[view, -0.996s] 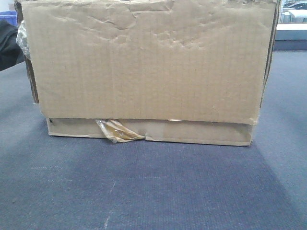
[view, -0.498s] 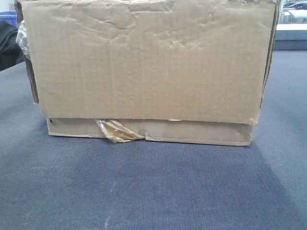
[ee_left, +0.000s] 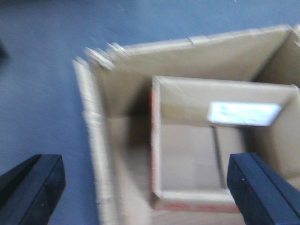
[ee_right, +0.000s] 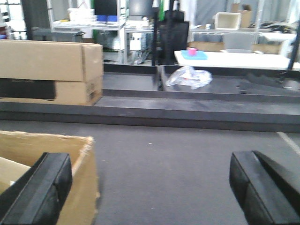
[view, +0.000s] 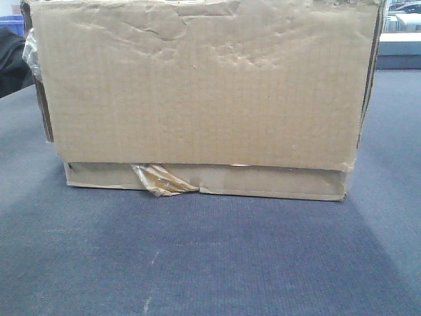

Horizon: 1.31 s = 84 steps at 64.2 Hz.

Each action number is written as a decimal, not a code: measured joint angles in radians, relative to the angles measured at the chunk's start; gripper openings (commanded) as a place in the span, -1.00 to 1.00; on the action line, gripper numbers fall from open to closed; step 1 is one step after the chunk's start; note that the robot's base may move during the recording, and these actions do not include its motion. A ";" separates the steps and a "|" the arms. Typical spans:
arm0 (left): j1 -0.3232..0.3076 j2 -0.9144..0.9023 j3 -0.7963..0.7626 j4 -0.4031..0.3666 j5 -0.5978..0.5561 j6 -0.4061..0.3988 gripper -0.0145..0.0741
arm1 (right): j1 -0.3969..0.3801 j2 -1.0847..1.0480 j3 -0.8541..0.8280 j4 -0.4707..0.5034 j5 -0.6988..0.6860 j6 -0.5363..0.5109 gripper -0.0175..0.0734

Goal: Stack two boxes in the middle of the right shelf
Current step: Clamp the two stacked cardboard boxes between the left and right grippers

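A large brown cardboard box [view: 204, 85] with a dented face stands on the carpet and fills the front view; crinkled tape [view: 161, 179] peels at its lower edge. In the blurred left wrist view this box [ee_left: 117, 93] is open at the top, and a smaller open box [ee_left: 187, 154] with a white label sits inside it. My left gripper [ee_left: 145, 161] hovers above them, open and empty. My right gripper [ee_right: 150, 161] is open and empty over the carpet, with the large box's corner [ee_right: 70, 159] by its left finger. The steel shelf is in the background of the right wrist view.
Two stacked cartons [ee_right: 51, 70] sit on a low dark platform at far left. A crumpled plastic bag [ee_right: 187, 77], a black chair [ee_right: 171, 40] and a white table [ee_right: 234, 58] stand farther back. A blue bin [view: 10, 25] shows behind the box.
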State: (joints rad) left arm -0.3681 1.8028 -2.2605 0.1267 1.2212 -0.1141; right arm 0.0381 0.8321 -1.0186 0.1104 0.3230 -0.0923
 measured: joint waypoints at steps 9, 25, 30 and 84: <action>0.068 -0.013 -0.002 -0.059 0.004 0.057 0.70 | 0.064 0.111 -0.229 0.004 0.200 0.000 0.64; 0.199 -0.013 0.005 -0.086 0.007 0.130 0.70 | 0.149 0.370 -0.575 0.008 0.562 0.000 0.64; 0.222 -0.015 0.027 -0.086 0.007 0.145 0.70 | 0.164 0.440 -0.646 0.028 0.641 0.000 0.64; 0.206 0.086 0.220 -0.142 0.005 0.166 0.70 | 0.189 0.890 -0.718 0.108 0.824 0.058 0.64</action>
State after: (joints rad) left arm -0.1622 1.8893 -2.0400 -0.0150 1.2258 0.0523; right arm 0.2268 1.7216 -1.7362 0.2189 1.1474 -0.0343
